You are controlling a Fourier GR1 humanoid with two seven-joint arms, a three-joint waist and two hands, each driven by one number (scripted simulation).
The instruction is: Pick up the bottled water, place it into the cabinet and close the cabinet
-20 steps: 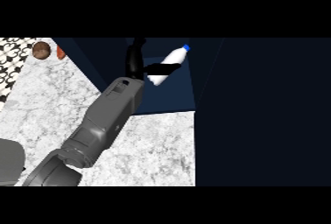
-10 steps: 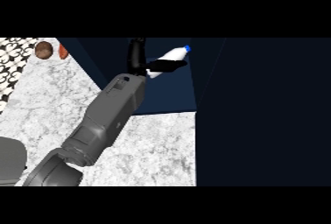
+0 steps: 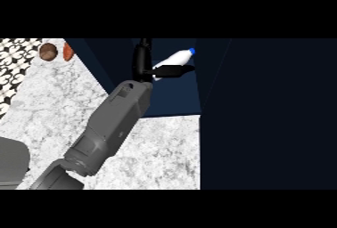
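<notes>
Judging from how things lie, the main risk is a toppled bottle [image 3: 172, 59]. It is let go in the upper middle of the frame, inside the dark blue opening of the cabinet [image 3: 178, 95], and it is tilted, its blue cap pointing to the upper right. The left hand [image 3: 142, 62] is open beside it, with one black finger [image 3: 175, 69] crossing in front of its white body. Whether the bottle's base rests on anything cannot be told.

A second risk lies at the cabinet's right inner wall, which is near the cap: a further push to the upper right could knock the bottle against it.

A third risk concerns the door [image 3: 270, 111], taken to be the broad dark panel at the right of the frame. The grey forearm [image 3: 112, 124] lies across the opening's lower edge, so it could be struck if the door were swung before the arm is drawn clear.

Counted: one bottle, one cabinet, one door, one hand in view, one worktop. Two round things [image 3: 47, 51] are seen at the upper left, too small to be named. The right hand is not seen.
</notes>
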